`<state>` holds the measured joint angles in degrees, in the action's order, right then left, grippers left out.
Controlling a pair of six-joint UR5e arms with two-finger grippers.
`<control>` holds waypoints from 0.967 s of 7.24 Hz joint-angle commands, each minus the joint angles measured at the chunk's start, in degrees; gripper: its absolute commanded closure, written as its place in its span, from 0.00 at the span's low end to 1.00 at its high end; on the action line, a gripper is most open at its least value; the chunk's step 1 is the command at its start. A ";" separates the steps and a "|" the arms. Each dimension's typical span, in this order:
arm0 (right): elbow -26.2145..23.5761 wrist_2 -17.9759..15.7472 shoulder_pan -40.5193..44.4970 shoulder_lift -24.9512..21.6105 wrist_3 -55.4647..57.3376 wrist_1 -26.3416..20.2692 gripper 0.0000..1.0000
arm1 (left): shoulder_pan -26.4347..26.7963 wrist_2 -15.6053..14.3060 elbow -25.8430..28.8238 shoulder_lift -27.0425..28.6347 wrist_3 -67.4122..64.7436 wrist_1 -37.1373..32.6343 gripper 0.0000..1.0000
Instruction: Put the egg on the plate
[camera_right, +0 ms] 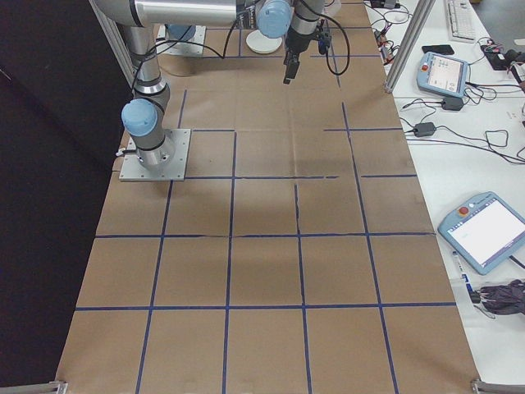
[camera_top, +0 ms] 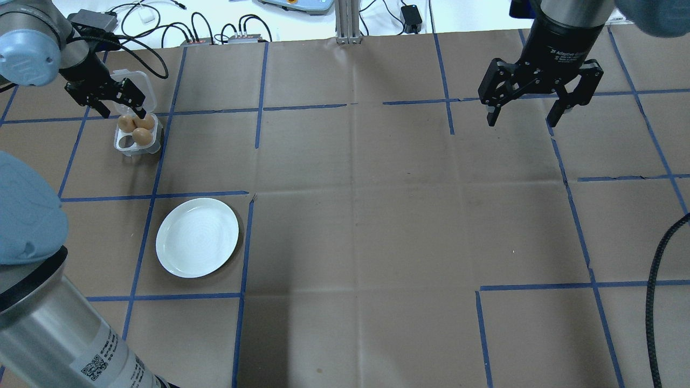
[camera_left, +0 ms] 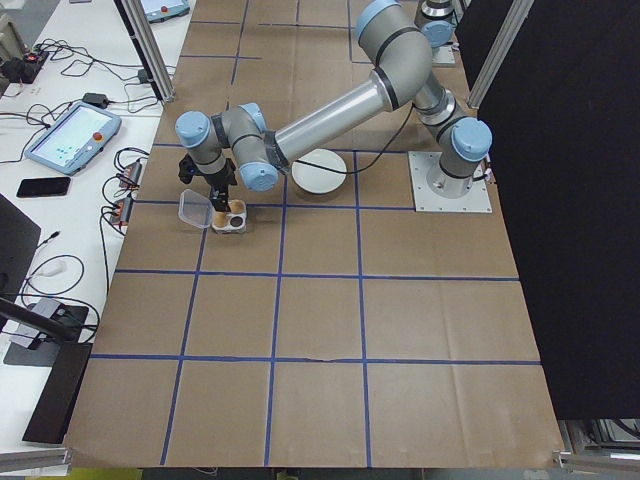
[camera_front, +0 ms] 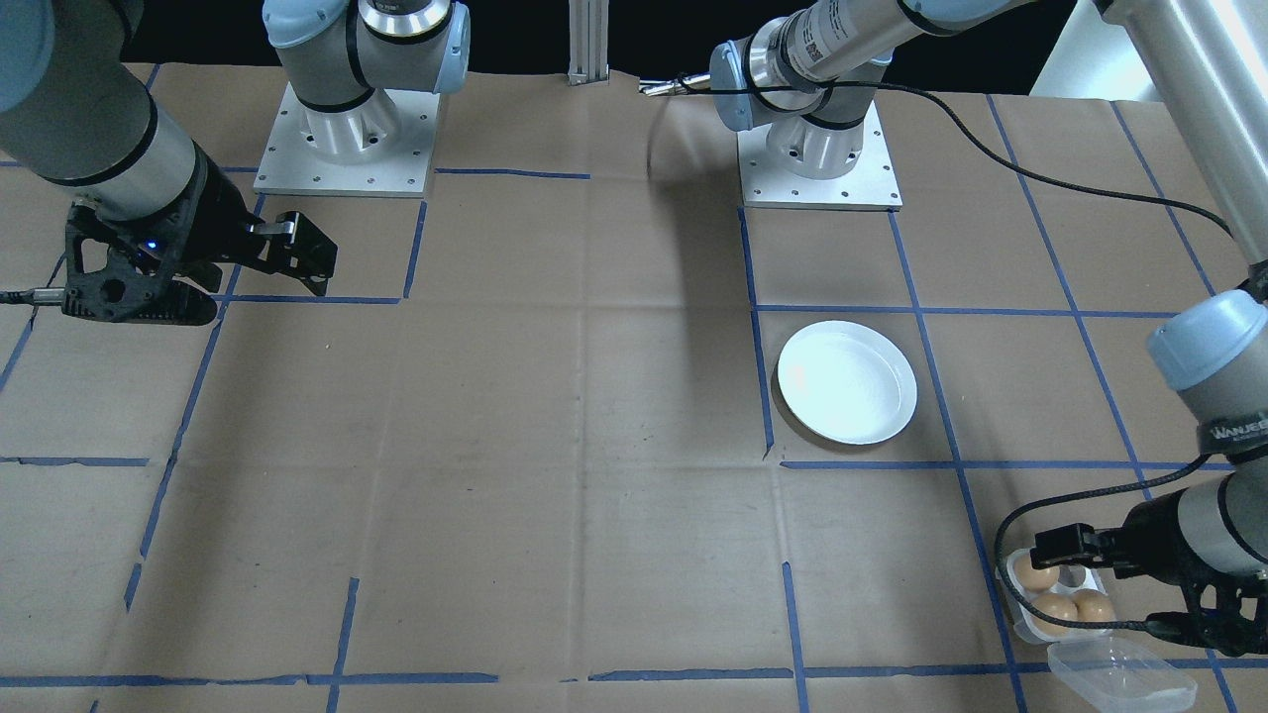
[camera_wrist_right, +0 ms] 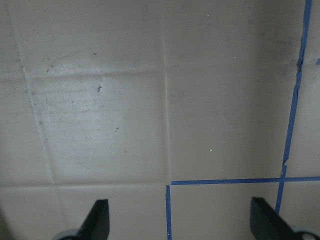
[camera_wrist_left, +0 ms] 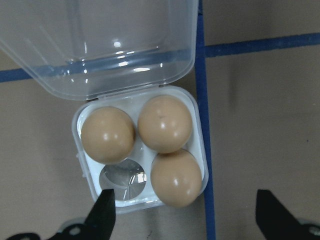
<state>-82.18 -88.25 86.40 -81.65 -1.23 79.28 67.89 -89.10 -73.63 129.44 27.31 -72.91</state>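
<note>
I am looking at a robotics lab: two arms bolted to a table [camera_left: 330, 330] covered in brown paper gridded with blue tape [camera_left: 360, 275], teach pendants [camera_left: 68, 140] and cables on white side benches [camera_right: 459, 148].

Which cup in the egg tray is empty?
The cup at the wrist view's lower left, by the left gripper's fingertip; the other three each hold a brown egg.

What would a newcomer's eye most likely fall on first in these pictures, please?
Probably the three brown eggs in the small egg tray, its clear lid folded open and one cup empty, with the left gripper open just above it. Next, the empty white plate nearer the robot on the brown table, and the right gripper open over bare paper.
</note>
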 commanded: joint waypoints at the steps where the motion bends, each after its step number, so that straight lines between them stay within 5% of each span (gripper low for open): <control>1: 0.00 -0.08 0.00 0.00 0.00 0.00 0.00 | -0.04 -2.02 -7.28 -0.06 -1.91 11.84 0.01; 2: 0.00 -0.08 0.00 0.00 0.00 0.00 0.00 | 0.14 -5.43 -8.01 -0.59 -2.09 12.96 0.01; 7: 0.00 0.00 0.00 0.00 0.00 0.00 0.00 | 0.93 -4.68 -8.29 -1.12 -2.79 12.97 0.01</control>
<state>-82.18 -88.28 86.40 -81.63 -1.23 79.28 68.60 -93.85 -82.16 128.40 24.73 -59.97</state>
